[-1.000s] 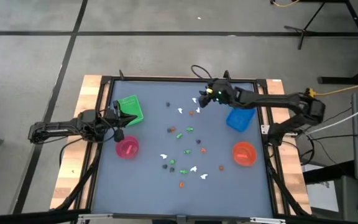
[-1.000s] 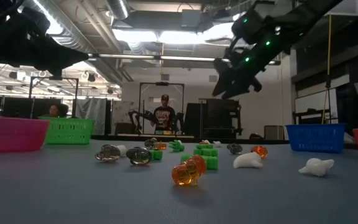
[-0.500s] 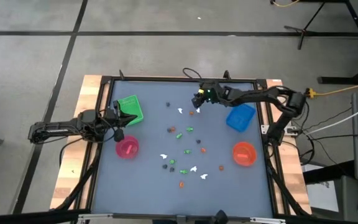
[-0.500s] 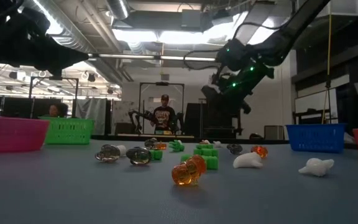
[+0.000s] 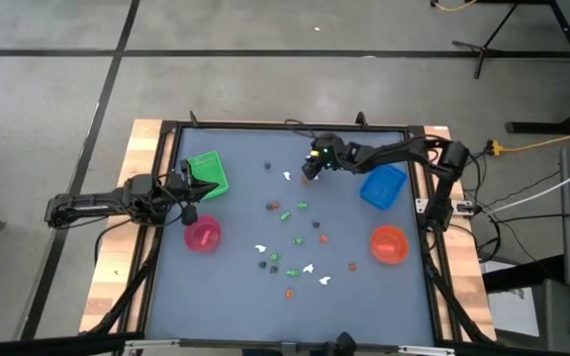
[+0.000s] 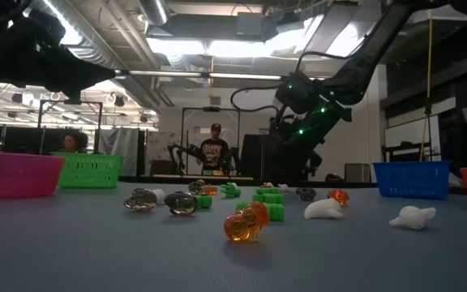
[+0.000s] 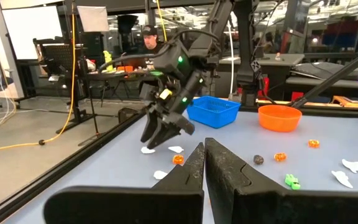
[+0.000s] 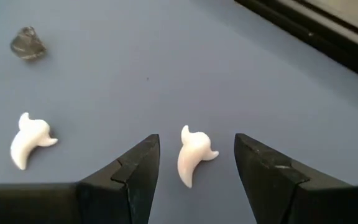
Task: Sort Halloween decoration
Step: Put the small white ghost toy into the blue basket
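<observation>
partly hidden: white figure (image 8: 193, 155).

Two dark, jointed arms, matte black links. Right arm (image 5: 404, 153), upper right of high view: green indicator lights near wrist, black cable looping above. Right gripper (image 8: 191, 180): two black, wedge-shaped fingers (image 8: 132, 171), lower frame.

Tiny mixed-colour figures (image 5: 295, 240) scattered mid-table
</observation>
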`<state>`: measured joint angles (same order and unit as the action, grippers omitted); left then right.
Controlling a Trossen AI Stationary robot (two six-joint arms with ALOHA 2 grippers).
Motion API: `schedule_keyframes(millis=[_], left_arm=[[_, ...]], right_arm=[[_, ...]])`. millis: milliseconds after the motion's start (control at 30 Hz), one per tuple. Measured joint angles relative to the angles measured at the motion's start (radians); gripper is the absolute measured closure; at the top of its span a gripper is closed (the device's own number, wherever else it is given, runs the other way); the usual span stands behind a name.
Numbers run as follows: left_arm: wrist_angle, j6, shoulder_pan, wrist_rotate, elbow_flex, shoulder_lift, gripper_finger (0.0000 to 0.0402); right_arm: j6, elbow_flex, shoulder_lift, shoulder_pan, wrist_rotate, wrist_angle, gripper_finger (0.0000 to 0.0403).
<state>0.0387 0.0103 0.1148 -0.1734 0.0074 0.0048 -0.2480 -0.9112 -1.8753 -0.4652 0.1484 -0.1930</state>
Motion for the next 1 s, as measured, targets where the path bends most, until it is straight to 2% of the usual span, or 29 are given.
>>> schedule_keyframes(millis=[1000], left_arm=[[0.0,0.0,0.0,0.0,0.0,0.0,0.0401]], right_arm=[[-0.066,0.0,-0.037,0.022,0.032,-0.016,0.0194]])
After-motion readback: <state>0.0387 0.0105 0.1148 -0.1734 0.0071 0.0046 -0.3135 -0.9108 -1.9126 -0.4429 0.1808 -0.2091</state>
